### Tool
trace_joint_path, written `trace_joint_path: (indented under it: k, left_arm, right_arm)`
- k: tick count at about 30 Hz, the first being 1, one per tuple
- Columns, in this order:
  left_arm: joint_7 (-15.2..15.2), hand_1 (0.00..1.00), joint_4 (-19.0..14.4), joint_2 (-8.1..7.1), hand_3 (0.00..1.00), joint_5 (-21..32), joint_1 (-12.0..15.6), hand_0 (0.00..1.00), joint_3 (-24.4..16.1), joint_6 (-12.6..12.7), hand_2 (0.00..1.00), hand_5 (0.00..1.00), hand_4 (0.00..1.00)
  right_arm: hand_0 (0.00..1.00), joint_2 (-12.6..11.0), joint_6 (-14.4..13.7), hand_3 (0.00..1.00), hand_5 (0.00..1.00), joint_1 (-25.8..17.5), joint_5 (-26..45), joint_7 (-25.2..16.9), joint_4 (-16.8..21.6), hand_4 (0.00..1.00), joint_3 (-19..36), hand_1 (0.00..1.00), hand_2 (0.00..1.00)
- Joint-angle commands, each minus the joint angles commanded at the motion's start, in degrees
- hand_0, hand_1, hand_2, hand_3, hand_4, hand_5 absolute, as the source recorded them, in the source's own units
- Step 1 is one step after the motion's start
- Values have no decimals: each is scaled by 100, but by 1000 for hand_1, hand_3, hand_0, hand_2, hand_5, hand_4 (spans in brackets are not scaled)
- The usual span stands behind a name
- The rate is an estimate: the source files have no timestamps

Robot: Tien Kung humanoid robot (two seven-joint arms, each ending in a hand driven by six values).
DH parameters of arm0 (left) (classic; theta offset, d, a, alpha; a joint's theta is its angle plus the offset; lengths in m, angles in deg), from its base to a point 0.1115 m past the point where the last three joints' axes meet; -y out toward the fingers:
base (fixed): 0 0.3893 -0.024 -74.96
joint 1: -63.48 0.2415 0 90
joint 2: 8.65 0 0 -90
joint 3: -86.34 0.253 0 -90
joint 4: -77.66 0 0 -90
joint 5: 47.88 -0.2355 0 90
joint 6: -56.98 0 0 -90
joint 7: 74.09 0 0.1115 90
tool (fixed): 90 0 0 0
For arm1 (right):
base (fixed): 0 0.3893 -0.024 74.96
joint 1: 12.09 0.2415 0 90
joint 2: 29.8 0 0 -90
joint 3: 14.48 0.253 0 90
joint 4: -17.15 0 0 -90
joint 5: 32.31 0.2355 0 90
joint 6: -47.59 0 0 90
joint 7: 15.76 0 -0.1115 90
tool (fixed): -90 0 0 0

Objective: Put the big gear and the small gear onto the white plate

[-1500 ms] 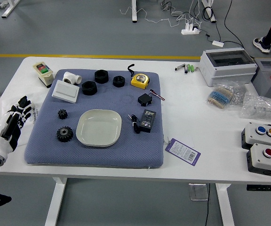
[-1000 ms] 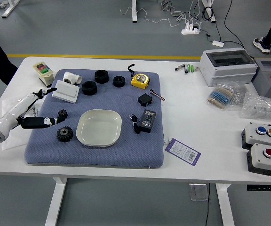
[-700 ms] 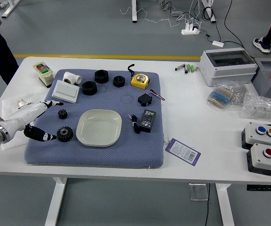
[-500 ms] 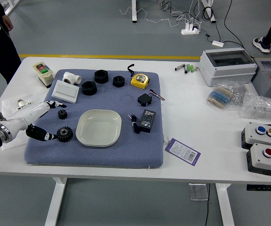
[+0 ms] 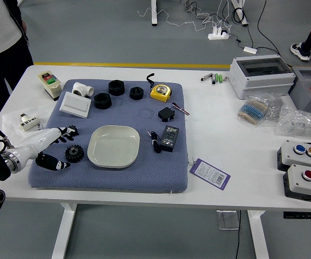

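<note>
Toward the blue mat's (image 5: 47, 181) left edge, the left hand (image 5: 40, 143) is spread, thumb and fingers apart. Fingertips are at the small gear (image 5: 73, 130); contact is unclear. The big gear (image 5: 74, 154) lies between the thumb and white plate (image 5: 113, 147).

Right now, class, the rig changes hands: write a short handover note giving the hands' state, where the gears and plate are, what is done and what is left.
Left hand: open, fingertips at the small gear, thumb near the big gear; no grasp visible.
Right hand: out of view.
Gears: on the blue mat, left of the white plate.
Done: neither gear is on the plate.
Left: place both gears on it.
</note>
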Motion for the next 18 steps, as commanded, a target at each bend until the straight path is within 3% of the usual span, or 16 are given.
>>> trace_joint_path:
  k: [8, 9, 18]
  left_arm:
    - [-17, 712, 229, 87, 829, 0, -79, 645, 99, 205, 763, 2, 790]
    - [-17, 708, 251, 94, 827, 0, -91, 598, 104, 227, 759, 2, 761]
    - [30, 698, 575, 193, 826, 0, -176, 568, 155, 397, 751, 2, 724]
  right_arm:
    - [661, 13, -5, 568, 678, -28, 18, 3, -1, 789, -47, 673, 740]
    - [661, 15, -5, 568, 678, -31, 22, 4, -1, 789, -53, 673, 741]
    - [661, 24, -10, 567, 678, -60, 33, 9, 0, 789, -107, 673, 741]
